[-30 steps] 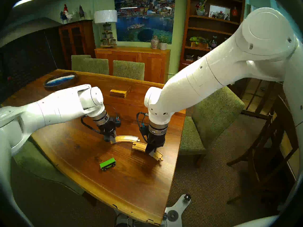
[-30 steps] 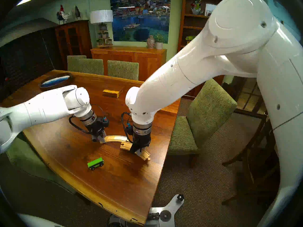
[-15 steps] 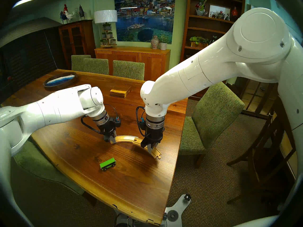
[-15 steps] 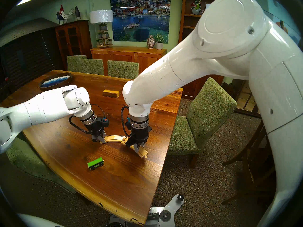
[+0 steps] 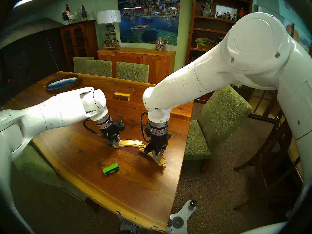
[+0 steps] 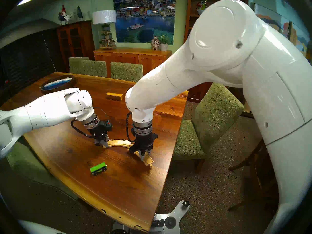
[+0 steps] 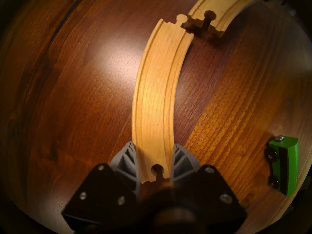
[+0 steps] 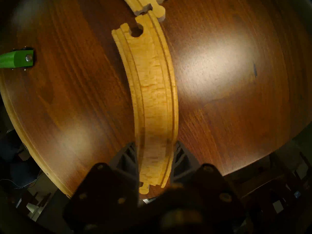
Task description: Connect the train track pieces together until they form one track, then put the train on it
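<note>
- While our left gripper clamps the hole end of one track piece, our right gripper clamps the other piece.
- Their facing ends nearly touch, unjoined, misaligned.
- We see the train nearby on the table.
</note>
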Available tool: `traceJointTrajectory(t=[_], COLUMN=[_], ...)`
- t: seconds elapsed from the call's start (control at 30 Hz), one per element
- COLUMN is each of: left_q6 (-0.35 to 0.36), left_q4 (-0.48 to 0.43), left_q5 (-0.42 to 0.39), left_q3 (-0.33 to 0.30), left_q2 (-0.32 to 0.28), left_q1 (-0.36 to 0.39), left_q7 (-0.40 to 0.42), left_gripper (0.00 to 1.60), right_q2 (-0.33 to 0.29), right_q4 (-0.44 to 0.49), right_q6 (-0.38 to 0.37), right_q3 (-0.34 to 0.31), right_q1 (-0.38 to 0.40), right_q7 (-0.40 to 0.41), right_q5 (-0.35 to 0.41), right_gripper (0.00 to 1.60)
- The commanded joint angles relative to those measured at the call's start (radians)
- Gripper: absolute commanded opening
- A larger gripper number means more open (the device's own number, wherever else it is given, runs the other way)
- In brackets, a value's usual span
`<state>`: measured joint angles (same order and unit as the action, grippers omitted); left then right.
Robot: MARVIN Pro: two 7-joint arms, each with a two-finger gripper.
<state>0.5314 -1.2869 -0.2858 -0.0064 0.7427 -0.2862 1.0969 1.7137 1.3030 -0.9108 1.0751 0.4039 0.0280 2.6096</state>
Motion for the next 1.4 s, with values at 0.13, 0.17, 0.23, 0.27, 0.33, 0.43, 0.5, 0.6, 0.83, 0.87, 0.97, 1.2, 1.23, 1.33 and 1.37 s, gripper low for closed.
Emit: traceJointTrajectory(t=[0.13,0.17,0.23,0.27,0.33,0.43,0.5,0.6,0.83,0.87,0.97,1.2,1.23,1.33,1.37], left_q6=[0.000,0.000,0.000,0.000,0.000,0.000,0.000,0.000,0.000,0.000,0.000,0.000,0.000,0.000,0.000], left_q4=[0.002,0.002,0.002,0.002,0.002,0.002,0.002,0.002,0.002,0.002,0.002,0.002,0.002,0.002,0.002], left_q5=[0.001,0.001,0.001,0.001,0.001,0.001,0.001,0.001,0.001,0.001,0.001,0.001,0.001,0.001,0.001], left_q3=[-0.016,-0.016,-0.016,-0.016,-0.016,-0.016,-0.016,-0.016,-0.016,-0.016,-0.016,-0.016,-0.016,-0.016,-0.016], left_q2=[0.002,0.002,0.002,0.002,0.002,0.002,0.002,0.002,0.002,0.002,0.002,0.002,0.002,0.002,0.002], left_q1=[0.024,0.024,0.024,0.024,0.024,0.024,0.024,0.024,0.024,0.024,0.024,0.024,0.024,0.024,0.024], left_q7=[-0.002,-0.002,-0.002,-0.002,-0.002,-0.002,-0.002,-0.002,-0.002,-0.002,-0.002,-0.002,-0.002,-0.002,-0.002], left_gripper=[0.00,0.00,0.00,0.00,0.00,0.00,0.00,0.00,0.00,0.00,0.00,0.00,0.00,0.00,0.00], right_q2=[-0.010,-0.010,-0.014,-0.016,-0.029,-0.042,-0.047,-0.052,-0.060,-0.060,-0.059,-0.051,-0.050,-0.047,-0.045], right_q4=[0.068,0.072,0.080,0.083,0.097,0.117,0.125,0.124,0.098,0.092,0.069,0.003,-0.007,-0.035,-0.043], right_q6=[0.089,0.094,0.106,0.110,0.127,0.141,0.145,0.144,0.133,0.130,0.118,0.082,0.076,0.063,0.058], right_q3=[-0.001,0.000,0.002,0.002,0.002,0.006,0.007,0.012,0.020,0.021,0.022,0.022,0.021,0.019,0.019], right_q1=[0.066,0.068,0.071,0.072,0.076,0.089,0.096,0.100,0.097,0.095,0.087,0.053,0.046,0.028,0.023], right_q7=[-0.053,-0.057,-0.062,-0.063,-0.060,-0.064,-0.066,-0.068,-0.059,-0.056,-0.048,0.000,0.010,0.034,0.043], right_q5=[0.041,0.045,0.049,0.050,0.045,0.045,0.045,0.045,0.034,0.030,0.019,-0.025,-0.033,-0.055,-0.064], right_gripper=[0.00,0.00,0.00,0.00,0.00,0.00,0.00,0.00,0.00,0.00,0.00,0.00,0.00,0.00,0.00])
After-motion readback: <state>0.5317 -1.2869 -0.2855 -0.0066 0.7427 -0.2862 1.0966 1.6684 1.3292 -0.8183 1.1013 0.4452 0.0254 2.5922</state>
